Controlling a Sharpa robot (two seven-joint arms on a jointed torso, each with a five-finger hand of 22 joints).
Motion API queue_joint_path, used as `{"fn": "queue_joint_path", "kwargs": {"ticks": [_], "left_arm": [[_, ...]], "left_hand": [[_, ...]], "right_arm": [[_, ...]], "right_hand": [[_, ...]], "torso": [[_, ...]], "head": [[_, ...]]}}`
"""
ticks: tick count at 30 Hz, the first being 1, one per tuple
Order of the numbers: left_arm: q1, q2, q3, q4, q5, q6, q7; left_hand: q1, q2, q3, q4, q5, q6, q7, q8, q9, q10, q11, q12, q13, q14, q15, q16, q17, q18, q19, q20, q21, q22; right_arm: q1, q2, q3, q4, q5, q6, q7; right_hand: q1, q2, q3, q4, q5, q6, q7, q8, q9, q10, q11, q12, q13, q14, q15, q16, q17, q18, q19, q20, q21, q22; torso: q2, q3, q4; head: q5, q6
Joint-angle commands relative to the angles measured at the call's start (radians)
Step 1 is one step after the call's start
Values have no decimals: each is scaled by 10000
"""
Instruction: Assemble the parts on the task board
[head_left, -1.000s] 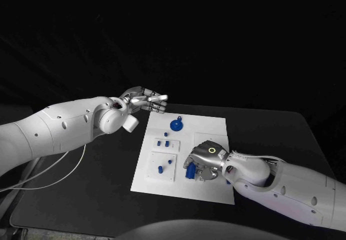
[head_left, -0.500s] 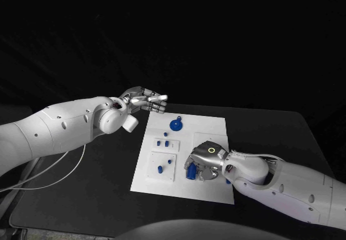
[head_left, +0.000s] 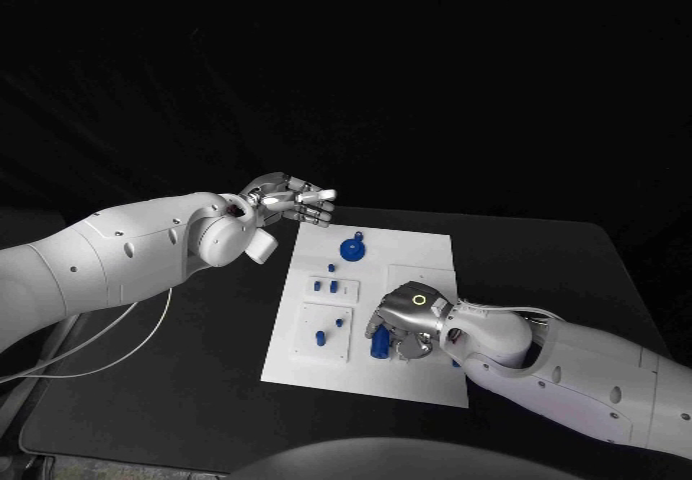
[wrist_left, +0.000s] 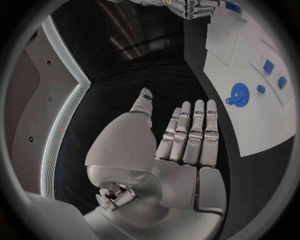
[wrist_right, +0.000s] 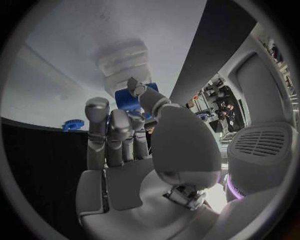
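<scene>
The task board (head_left: 418, 250) is a white rectangular plate lying flat on the black bench (head_left: 202, 390), its long side running away from the robot. Near its far end rests a round blue part (head_left: 353, 247) with a small stub. Just nearer sits a tiny blue piece (head_left: 332, 268), then a pair of small blue pieces (head_left: 330, 288) in a raised white block. Closer still, more small blue parts (head_left: 329, 331) stand in another white block. A blue part (head_left: 381, 343) at the near right is gripped in the right robot hand (head_left: 404, 322).
</scene>
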Motion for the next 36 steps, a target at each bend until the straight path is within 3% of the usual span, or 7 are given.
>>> {"fn": "queue_joint_path", "kwargs": {"ticks": [1, 6, 13, 18, 23, 36], "left_arm": [[5, 27, 4, 5, -30, 203, 31], [5, 19, 1, 0, -36, 214, 22], [5, 17, -10, -4, -39, 245, -6], [5, 13, -15, -6, -41, 251, -16], [5, 11, -19, -9, -56, 256, -42], [5, 1, -25, -22, -94, 254, -77]], "left_hand": [[-26, -11, -8, 40, -45, 35, -37, -3, -1, -74, 21, -34, 11, 29, 21, -29, 10, -66, 42, -51, 13, -13], [-34, -22, -26, 29, -47, -5, -22, -13, -6, -76, 22, -33, 11, 27, 22, -29, 10, -65, 40, -51, 12, -13], [-37, -37, -25, 39, -49, -7, -21, -11, -5, -78, 23, -34, 11, 25, 21, -30, 10, -65, 39, -50, 12, -13], [-37, -37, -25, 39, -49, -7, -21, -11, -5, -78, 23, -34, 11, 25, 21, -30, 10, -65, 39, -50, 12, -13], [-37, -37, -25, 39, -49, -7, -21, -11, -5, -78, 23, -34, 11, 25, 21, -30, 10, -65, 39, -50, 12, -13], [-20, -62, 1, 85, -48, -22, -2, -12, -6, -84, 26, -34, 11, 20, 24, -30, 10, -63, 39, -50, 13, -12]], "right_arm": [[-6, 24, -1, -37, -134, 18, 70], [-6, 35, -4, -63, -133, 97, -18], [-6, 15, -8, -121, -128, 254, -199], [-6, -13, -10, -127, -127, 314, -247], [-6, -45, -10, -100, -119, 306, -212], [-6, -117, -10, -20, -68, 291, -212]], "right_hand": [[17, 44, 3, 9, -34, 99, 377, 48, -87, -30, 29, 117, 127, -29, 56, -66, -24, 2, 89, 62, -125, 717], [96, -72, -3, -9, -34, -842, 221, 51, -359, -36, -56, 387, 630, -150, 5, -194, -90, 14, -22, 21, -542, 630], [178, -142, -139, 2, -27, -1527, 68, 83, -635, -13, -118, 414, 1089, -230, -35, -263, -135, 25, -75, -9, -830, 580], [202, -121, -165, -14, -13, -1468, 65, 77, -710, 58, -113, 202, 1390, -244, -36, -262, -158, 22, -58, -14, -888, 590], [141, -101, -39, -30, -19, -828, 207, 68, -555, 77, -59, 100, 1437, -238, -15, -252, -158, 23, -44, -5, -857, 602], [128, -103, -9, -28, -20, -796, 216, 64, -521, 87, -53, 67, 1446, -238, -13, -253, -160, 30, -39, -2, -842, 605]], "torso": [[-6, -6, -1], [-8, -3, 3], [-6, 1, -8], [-5, 7, -7], [-1, 11, -5], [-5, 3, 1]], "head": [[-5, -3], [-5, -7], [-8, 3], [-17, 11], [-18, -3], [-27, -6]]}}
